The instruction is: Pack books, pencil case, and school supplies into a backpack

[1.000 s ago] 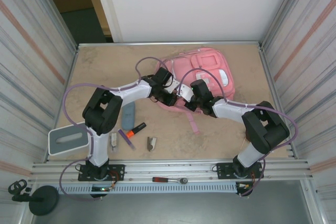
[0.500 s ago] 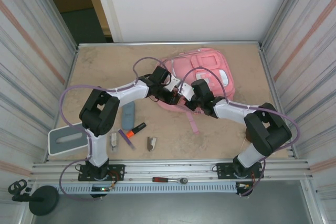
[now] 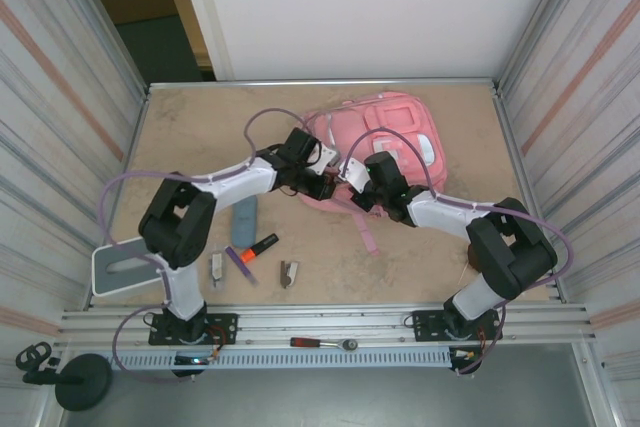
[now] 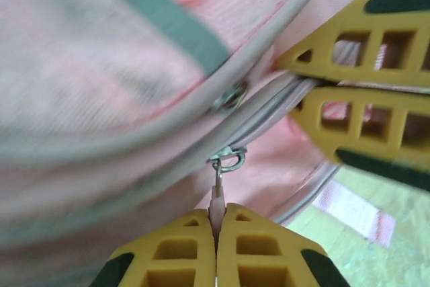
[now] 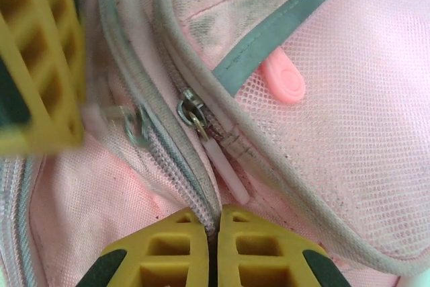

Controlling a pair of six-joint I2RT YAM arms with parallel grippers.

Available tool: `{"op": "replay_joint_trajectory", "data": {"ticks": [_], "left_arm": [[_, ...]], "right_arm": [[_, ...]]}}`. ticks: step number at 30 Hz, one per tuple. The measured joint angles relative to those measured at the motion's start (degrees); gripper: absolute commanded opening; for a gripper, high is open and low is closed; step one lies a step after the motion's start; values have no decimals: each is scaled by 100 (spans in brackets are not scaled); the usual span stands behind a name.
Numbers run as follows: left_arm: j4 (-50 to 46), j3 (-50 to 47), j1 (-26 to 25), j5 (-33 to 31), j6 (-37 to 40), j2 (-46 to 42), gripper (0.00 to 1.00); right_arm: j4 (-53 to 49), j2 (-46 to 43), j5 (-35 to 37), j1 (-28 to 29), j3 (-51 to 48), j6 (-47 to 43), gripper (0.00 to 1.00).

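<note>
Orange highlighter (image 3: 260, 245) beside pencil case (image 3: 244, 220)

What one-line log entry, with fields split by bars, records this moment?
stage: at backpack zipper | left hand: shut on zipper pull | right hand: shut on backpack fabric | pencil case: on table
</note>
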Motion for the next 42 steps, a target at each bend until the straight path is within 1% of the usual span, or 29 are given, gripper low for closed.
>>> {"op": "replay_joint_trajectory", "data": {"ticks": [2, 5, 8, 12, 16, 20, 22, 25, 27, 31, 34, 36, 39, 42], "left_arm": [[-170, -129, 39, -581, 2, -308, 0], [-328, -151, 214, -1198, 11, -442, 0], [-352, -149, 308, -1504, 57, -420, 0], [-385, -98, 328, -1578, 160, -409, 0], [-380, -63, 459, -1296, 254, -407, 0], [-295, -87, 529, -656, 260, -417, 0], [-225, -96, 481, -372, 240, -420, 0], [-162, -96, 334, -61, 146, -420, 0], [-103, -105, 186, 109, 57, -420, 0], [-37, -120, -101, 348, -74, -426, 0], [94, -197, -199, 463, -153, -431, 0], [136, -258, -227, 518, -164, -431, 0], [199, -302, -225, 581, -184, -431, 0], [216, -310, -227, 592, -208, -457, 0]], "right_arm": [[48, 0, 2, 11, 0, -26, 0], [66, 0, 4, 11, 0, -37, 0], [66, 0, -2, 15, 0, -44, 0], [133, -11, 0, 26, -55, -136, 0], [210, -83, 63, 22, -116, -190, 1], [-50, -96, 210, -42, -50, -105, 19], [-352, -103, 426, -94, 52, 116, 30], [-859, -216, 654, -240, 173, 605, 39], [-1283, -490, 682, -356, 177, 1005, 44], [-1897, -1364, 280, -525, 122, 1740, 52], [-1923, -2041, -181, -529, 0, 2118, 56], [-1829, -2306, -468, -527, -81, 2247, 59], [-1602, -2293, -798, -494, -116, 2343, 59], [-1333, -1910, -938, -385, -76, 2347, 59]]}}
